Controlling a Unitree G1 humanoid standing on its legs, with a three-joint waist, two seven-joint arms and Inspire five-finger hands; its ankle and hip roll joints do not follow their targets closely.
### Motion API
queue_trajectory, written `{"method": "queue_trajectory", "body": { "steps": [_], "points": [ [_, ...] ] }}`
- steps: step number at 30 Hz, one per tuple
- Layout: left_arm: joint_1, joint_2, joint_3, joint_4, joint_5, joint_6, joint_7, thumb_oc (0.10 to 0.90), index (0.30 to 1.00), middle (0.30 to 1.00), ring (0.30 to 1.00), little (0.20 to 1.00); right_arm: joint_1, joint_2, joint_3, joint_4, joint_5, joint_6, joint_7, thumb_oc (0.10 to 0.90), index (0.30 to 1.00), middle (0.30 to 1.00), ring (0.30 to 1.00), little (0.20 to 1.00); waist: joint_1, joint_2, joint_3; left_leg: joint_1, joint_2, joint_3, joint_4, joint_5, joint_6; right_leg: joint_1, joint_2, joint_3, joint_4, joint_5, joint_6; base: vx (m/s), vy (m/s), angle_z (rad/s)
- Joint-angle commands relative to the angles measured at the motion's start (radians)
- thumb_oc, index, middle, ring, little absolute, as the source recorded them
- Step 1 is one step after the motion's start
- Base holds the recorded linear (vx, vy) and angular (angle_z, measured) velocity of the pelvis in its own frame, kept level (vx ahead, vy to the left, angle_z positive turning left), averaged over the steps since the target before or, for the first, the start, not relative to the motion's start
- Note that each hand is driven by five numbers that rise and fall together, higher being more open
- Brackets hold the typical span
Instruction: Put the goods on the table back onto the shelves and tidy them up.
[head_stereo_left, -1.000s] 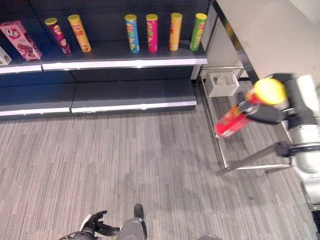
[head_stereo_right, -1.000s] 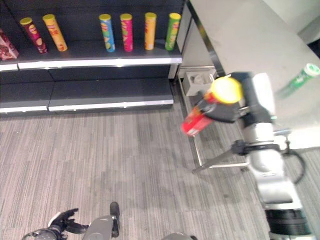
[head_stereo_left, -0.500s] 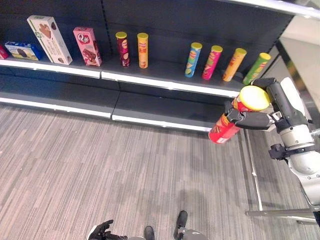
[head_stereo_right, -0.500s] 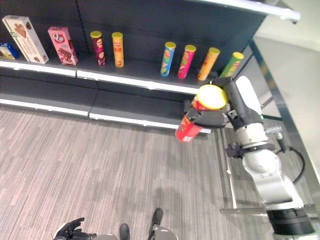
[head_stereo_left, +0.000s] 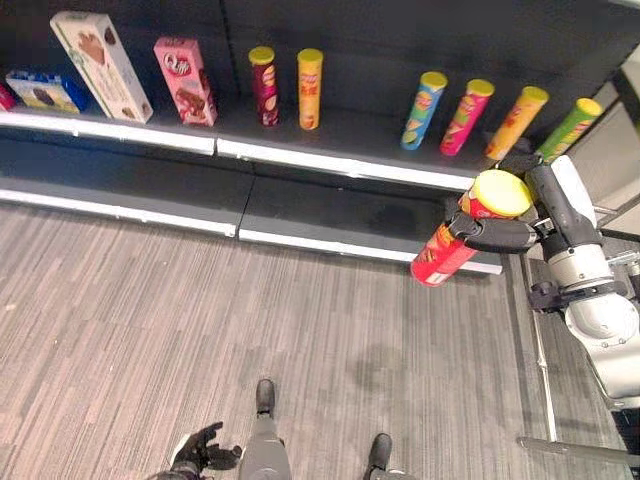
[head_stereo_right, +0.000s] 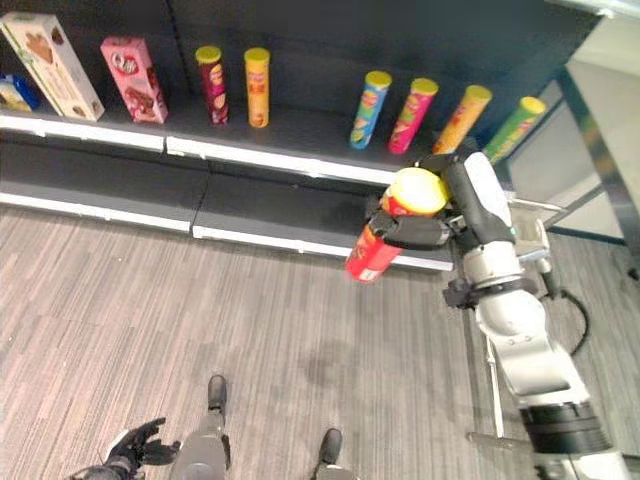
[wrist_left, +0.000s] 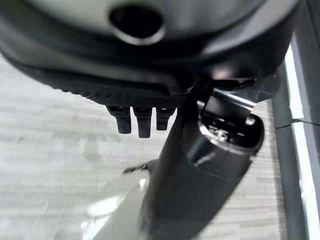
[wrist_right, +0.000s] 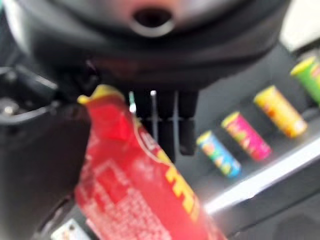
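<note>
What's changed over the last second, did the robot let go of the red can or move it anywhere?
No release: the right hand stays curled round the red can, yellow lid up. The view has swung from the table toward the shelves, so the camera moved; the held can now hangs in front of the shelf near the blue can and pink can. The shelved goods stand as before. The left hand stays low, holding nothing.

Your right hand (head_stereo_right: 432, 228) grips a red can with a yellow lid (head_stereo_right: 388, 232), tilted, in front of the shelf (head_stereo_right: 300, 165). Six cans and boxes stand along that shelf; your left hand (head_stereo_right: 135, 447) hangs low.
</note>
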Motion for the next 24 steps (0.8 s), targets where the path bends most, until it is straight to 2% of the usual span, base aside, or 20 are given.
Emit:
{"method": "queue_trajectory", "body": {
  "steps": [1, 2, 3, 4, 5, 7, 9, 12, 14, 16, 17, 18, 21, 23, 24],
  "points": [
    [0.056, 0.027, -0.046, -0.016, 0.050, -0.033, 0.009, 0.800, 0.900, 0.900, 0.900, 0.900, -0.144, -0.061, -0.060, -0.090, 0.021, -0.062, -0.054, 0.400, 0.300, 0.300, 0.300, 0.300, 0.017, 0.036, -0.128, 0.013, 0.054, -0.042, -0.046, 0.018, -0.062, 0.059, 0.059, -0.041, 0.008, -0.069, 0.061, 0.30, 0.309, 0.14],
    [0.054, 0.031, -0.049, -0.014, 0.052, -0.033, 0.010, 0.800, 0.900, 0.900, 0.900, 0.900, -0.149, -0.053, -0.058, -0.092, 0.019, -0.061, -0.055, 0.400, 0.300, 0.300, 0.300, 0.300, 0.021, 0.029, -0.131, 0.022, 0.034, -0.034, -0.038, 0.012, -0.052, 0.062, 0.035, -0.034, 0.021, -0.070, 0.068, 0.33, 0.388, 0.18],
    [0.045, 0.045, -0.050, -0.009, 0.053, -0.033, 0.016, 0.800, 0.900, 0.900, 0.900, 0.900, -0.158, -0.047, -0.047, -0.092, 0.014, -0.058, -0.054, 0.400, 0.300, 0.300, 0.300, 0.300, 0.024, 0.021, -0.135, 0.029, -0.001, -0.022, -0.013, -0.015, -0.022, 0.055, -0.005, -0.026, 0.082, -0.077, 0.078, 0.26, 0.339, 0.07],
    [0.042, 0.055, -0.048, -0.010, 0.055, -0.031, 0.021, 0.800, 0.900, 0.900, 0.900, 0.900, -0.163, -0.041, -0.041, -0.089, 0.009, -0.055, -0.054, 0.400, 0.300, 0.300, 0.300, 0.300, 0.024, 0.021, -0.132, 0.045, -0.018, -0.018, -0.007, -0.034, -0.004, 0.043, -0.024, -0.019, 0.138, -0.081, 0.079, 0.26, 0.409, -0.06],
    [0.037, 0.068, -0.040, -0.013, 0.050, -0.030, 0.028, 0.800, 0.900, 0.900, 0.900, 0.900, -0.177, -0.034, -0.026, -0.083, -0.003, -0.050, -0.049, 0.400, 0.300, 0.300, 0.300, 0.300, 0.020, 0.023, -0.123, 0.072, -0.043, -0.006, -0.004, -0.060, 0.027, -0.006, -0.053, -0.006, 0.254, -0.075, 0.083, 0.17, 0.321, -0.14],
    [0.039, 0.076, -0.038, -0.020, 0.051, -0.028, 0.033, 0.800, 0.900, 0.900, 0.900, 0.900, -0.182, -0.032, -0.026, -0.084, -0.006, -0.044, -0.046, 0.400, 0.300, 0.300, 0.300, 0.300, 0.005, 0.030, -0.107, 0.104, -0.070, 0.002, -0.005, -0.081, 0.056, -0.060, -0.083, 0.016, 0.384, -0.033, 0.086, 0.14, 0.288, -0.21],
    [0.042, 0.083, -0.037, -0.021, 0.051, -0.028, 0.032, 0.800, 0.900, 0.900, 0.900, 0.900, -0.182, -0.032, -0.028, -0.087, -0.007, -0.047, -0.041, 0.400, 0.300, 0.300, 0.300, 0.300, -0.006, 0.041, -0.095, 0.140, -0.089, 0.013, -0.016, -0.102, 0.079, -0.106, -0.109, 0.013, 0.488, 0.030, 0.086, 0.10, 0.203, -0.14],
    [0.053, 0.088, -0.030, -0.040, 0.044, -0.025, 0.028, 0.800, 0.900, 0.900, 0.900, 0.900, -0.163, -0.029, -0.032, -0.085, -0.004, -0.047, -0.038, 0.400, 0.300, 0.300, 0.300, 0.300, -0.015, 0.040, -0.078, 0.185, -0.105, 0.026, -0.035, -0.123, 0.093, -0.153, -0.132, 0.008, 0.573, 0.050, 0.093, 0.12, 0.120, -0.18],
    [0.050, 0.085, -0.027, -0.037, 0.038, -0.024, 0.026, 0.800, 0.900, 0.900, 0.900, 0.900, -0.159, -0.034, -0.030, -0.080, 0.000, -0.045, -0.034, 0.400, 0.300, 0.300, 0.300, 0.300, -0.023, 0.042, -0.071, 0.204, -0.102, 0.031, -0.044, -0.133, 0.088, -0.187, -0.125, -0.010, 0.516, 0.055, 0.086, 0.20, 0.025, -0.24],
    [0.052, 0.084, -0.028, -0.036, 0.036, -0.025, 0.023, 0.800, 0.900, 0.900, 0.900, 0.900, -0.165, -0.033, -0.026, -0.077, 0.015, -0.045, -0.031, 0.400, 0.300, 0.300, 0.300, 0.300, -0.025, 0.037, -0.068, 0.230, -0.100, 0.032, -0.052, -0.164, 0.073, -0.199, -0.129, -0.052, 0.412, 0.032, 0.101, 0.24, -0.066, -0.17],
    [0.052, 0.083, -0.031, -0.038, 0.039, -0.026, 0.018, 0.800, 0.900, 0.900, 0.900, 0.900, -0.165, -0.033, -0.025, -0.074, 0.018, -0.044, -0.031, 0.400, 0.300, 0.300, 0.300, 0.300, -0.030, 0.034, -0.063, 0.239, -0.097, 0.033, -0.054, -0.170, 0.065, -0.209, -0.121, -0.074, 0.336, 0.044, 0.107, 0.15, -0.120, -0.20],
    [0.048, 0.081, -0.031, -0.036, 0.044, -0.028, 0.013, 0.800, 0.900, 0.900, 0.900, 0.900, -0.157, -0.032, -0.028, -0.072, 0.020, -0.046, -0.031, 0.400, 0.300, 0.300, 0.300, 0.300, -0.040, 0.032, -0.056, 0.241, -0.090, 0.040, -0.054, -0.164, 0.056, -0.216, -0.098, -0.095, 0.230, 0.084, 0.104, 0.18, -0.155, -0.23],
    [0.024, 0.080, -0.026, -0.041, 0.058, -0.029, 0.011, 0.800, 0.900, 0.900, 0.900, 0.900, -0.136, -0.031, -0.038, -0.066, 0.017, -0.043, -0.031, 0.400, 0.300, 0.300, 0.300, 0.300, -0.061, 0.013, -0.048, 0.264, -0.074, 0.016, -0.054, -0.186, 0.031, -0.248, -0.076, -0.038, 0.072, 0.164, 0.140, 0.21, -0.183, 0.11],
    [0.029, 0.077, -0.026, -0.050, 0.060, -0.031, 0.008, 0.800, 0.900, 0.900, 0.900, 0.900, -0.126, -0.034, -0.045, -0.076, 0.014, -0.039, -0.026, 0.400, 0.300, 0.300, 0.300, 0.300, -0.061, 0.006, -0.053, 0.267, -0.077, 0.007, -0.054, -0.192, 0.027, -0.234, -0.069, -0.032, 0.022, 0.177, 0.142, 0.16, -0.146, 0.40],
    [0.034, 0.064, -0.021, -0.051, 0.059, -0.034, 0.010, 0.800, 0.900, 0.900, 0.900, 0.900, -0.135, -0.034, -0.038, -0.076, 0.013, -0.041, -0.024, 0.400, 0.300, 0.300, 0.300, 0.300, -0.054, -0.008, -0.068, 0.269, -0.077, 0.000, -0.054, -0.193, 0.019, -0.214, -0.062, -0.037, 0.013, 0.184, 0.138, 0.18, -0.195, 0.38]
  ]
}}
